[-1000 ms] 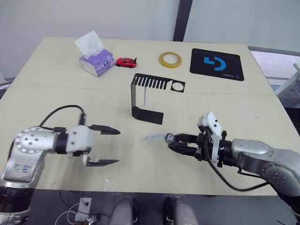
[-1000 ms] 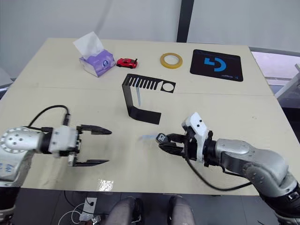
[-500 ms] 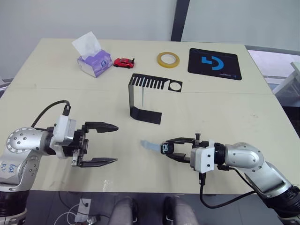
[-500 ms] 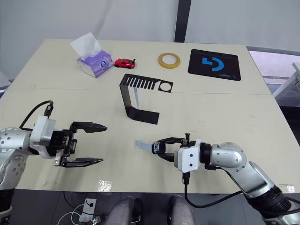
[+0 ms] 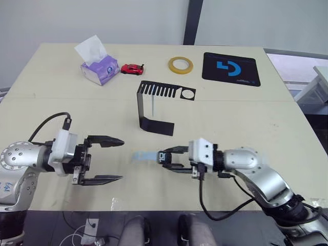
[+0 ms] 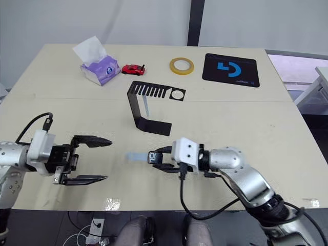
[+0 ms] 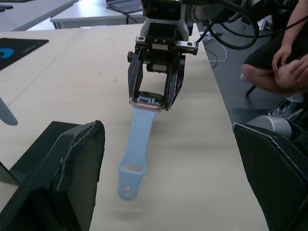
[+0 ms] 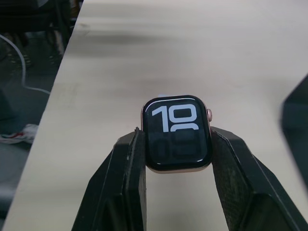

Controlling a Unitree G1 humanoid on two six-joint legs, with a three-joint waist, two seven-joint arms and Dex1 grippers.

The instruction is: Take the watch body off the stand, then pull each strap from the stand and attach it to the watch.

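Note:
My right gripper [image 5: 165,158] is shut on the watch body [image 8: 176,133], a small black case with white digits, held just above the table near its front edge. One pale blue strap [image 7: 134,154] hangs from the case and points toward my left gripper [image 5: 121,160], which stands open a short way to the left with nothing between its fingers. The black stand [image 5: 154,110] is behind them at mid-table, and another pale strap [image 5: 152,105] hangs from its slotted top plate.
At the back of the table stand a purple tissue box [image 5: 97,66], a red toy car [image 5: 132,68], a yellow tape roll [image 5: 180,64] and a black mat with a blue logo [image 5: 230,68]. A person [image 7: 284,57] sits beyond the table's edge.
My right gripper has carried the watch body and its strap leftward, closer to the left gripper, turning at the wrist. The left gripper has stayed open and has risen a little, turning slightly.

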